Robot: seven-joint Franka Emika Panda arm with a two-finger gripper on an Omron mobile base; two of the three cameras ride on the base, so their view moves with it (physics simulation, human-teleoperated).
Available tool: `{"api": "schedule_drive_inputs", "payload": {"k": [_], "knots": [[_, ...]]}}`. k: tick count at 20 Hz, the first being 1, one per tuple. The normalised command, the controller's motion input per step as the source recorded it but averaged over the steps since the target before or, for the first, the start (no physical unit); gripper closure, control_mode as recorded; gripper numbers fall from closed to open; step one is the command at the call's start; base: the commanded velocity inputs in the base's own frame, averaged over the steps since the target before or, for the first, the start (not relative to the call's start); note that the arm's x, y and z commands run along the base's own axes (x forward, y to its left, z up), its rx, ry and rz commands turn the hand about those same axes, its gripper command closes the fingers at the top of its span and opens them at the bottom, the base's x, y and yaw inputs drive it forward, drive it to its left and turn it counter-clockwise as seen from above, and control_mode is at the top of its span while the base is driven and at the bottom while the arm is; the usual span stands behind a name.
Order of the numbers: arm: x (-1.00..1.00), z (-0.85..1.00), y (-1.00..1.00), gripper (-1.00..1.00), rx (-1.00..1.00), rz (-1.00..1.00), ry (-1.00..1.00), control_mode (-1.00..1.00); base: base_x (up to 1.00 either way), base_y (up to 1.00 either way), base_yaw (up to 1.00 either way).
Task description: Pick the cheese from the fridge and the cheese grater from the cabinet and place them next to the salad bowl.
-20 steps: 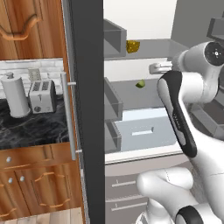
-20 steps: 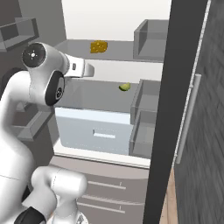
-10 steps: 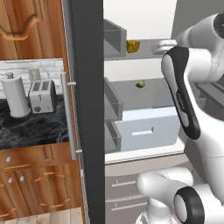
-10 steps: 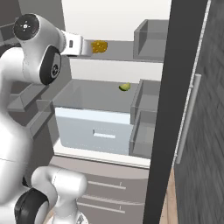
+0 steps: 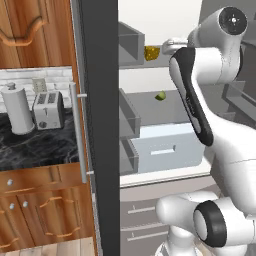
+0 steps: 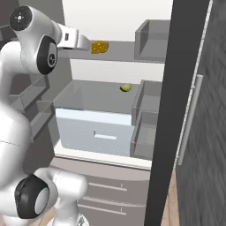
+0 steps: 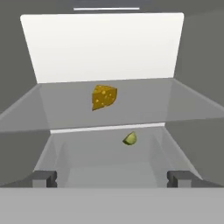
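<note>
The fridge (image 5: 100, 150) stands open, its dark door (image 6: 185, 88) swung wide. The cheese (image 5: 151, 53), a small yellow chunk with holes, sits on the top shelf (image 6: 100, 47). My gripper (image 6: 86, 44) hovers at shelf height just short of the cheese, on its right in the left base view (image 5: 165, 47). In the hand view the cheese (image 7: 104, 97) lies straight ahead, above and beyond my gripper (image 7: 112, 179), whose fingertips (image 7: 43, 178) are spread wide with nothing between them. The cheese grater and the salad bowl are out of view. An arch-carved reddish cabinet door (image 5: 30, 30) shows at upper left.
A small green fruit (image 5: 160, 96) (image 7: 130, 139) lies on the shelf below, over a pale grey drawer (image 6: 97, 132). Door bins (image 5: 130, 45) (image 6: 152, 42) flank the opening. Left of the fridge, a dark counter (image 5: 40, 147) holds a paper towel roll (image 5: 17, 115) and toaster (image 5: 48, 110).
The arm has lifted and reached in: the hand rose from the middle shelf's height to the top shelf and closed in on the cheese. The jaws stayed wide.
</note>
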Motion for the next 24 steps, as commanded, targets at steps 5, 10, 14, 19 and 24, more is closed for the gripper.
{"api": "schedule_drive_inputs", "payload": {"k": [5, 10, 14, 19, 24], "knots": [[0.49, -0.26, 0.05, -1.0, 0.02, -0.16, 0.02, -1.0, 0.0, 0.0, 0.0], [0.08, -0.01, 0.0, -1.0, 0.11, -0.02, 0.03, -1.0, 0.0, 0.0, 0.0], [0.0, 0.0, 0.0, -1.0, 0.13, 0.0, 0.01, -1.0, 0.0, 0.0, 0.0], [0.1, -0.02, 0.0, -1.0, 0.04, 0.0, 0.0, -1.0, 0.0, 0.0, 0.0], [0.26, -0.08, 0.07, -1.0, 0.0, 0.07, 0.02, -1.0, 0.0, 0.0, 0.0]]}}
